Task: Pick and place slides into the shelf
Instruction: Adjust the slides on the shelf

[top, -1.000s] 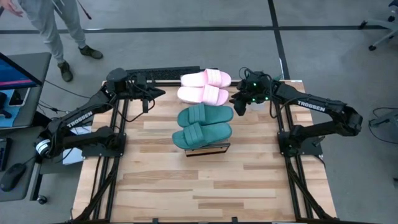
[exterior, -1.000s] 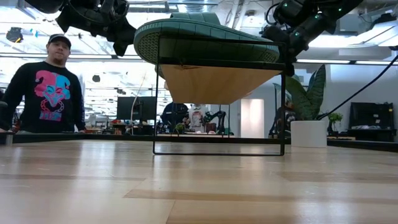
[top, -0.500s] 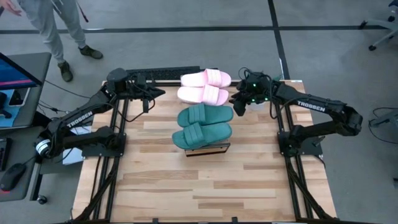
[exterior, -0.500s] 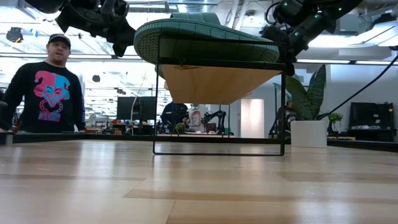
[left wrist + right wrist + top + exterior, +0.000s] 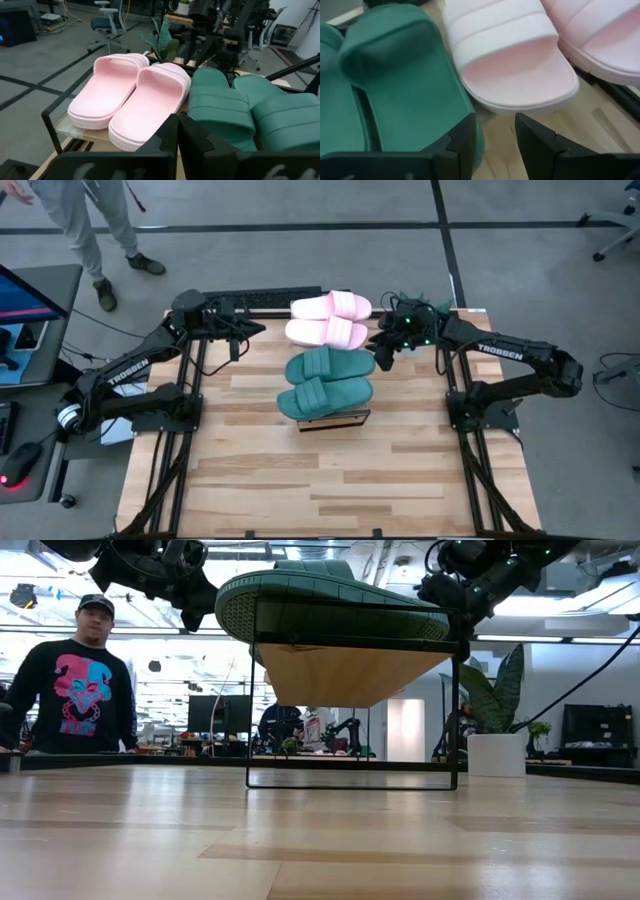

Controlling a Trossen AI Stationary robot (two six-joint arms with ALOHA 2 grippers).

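Four foam slides are lying side by side across the shelf [image 5: 335, 420]: two pink slides [image 5: 330, 319] and two teal slides [image 5: 327, 382]. The right gripper's [image 5: 381, 348] parted jaws are straddling the gap between the inner pink and teal slides.

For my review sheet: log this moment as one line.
slides: all four on shelf | right tool: open, beside teal slide | left tool: shut, waiting left of shelf

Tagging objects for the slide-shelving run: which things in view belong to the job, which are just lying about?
Job:
- two pink slides, on the shelf
- two teal slides, on the shelf
- shelf
- right hand, open beside the slides
- left hand, shut, off to the other side

Lying about:
- person behind the table
- potted plant
- monitor
- mouse
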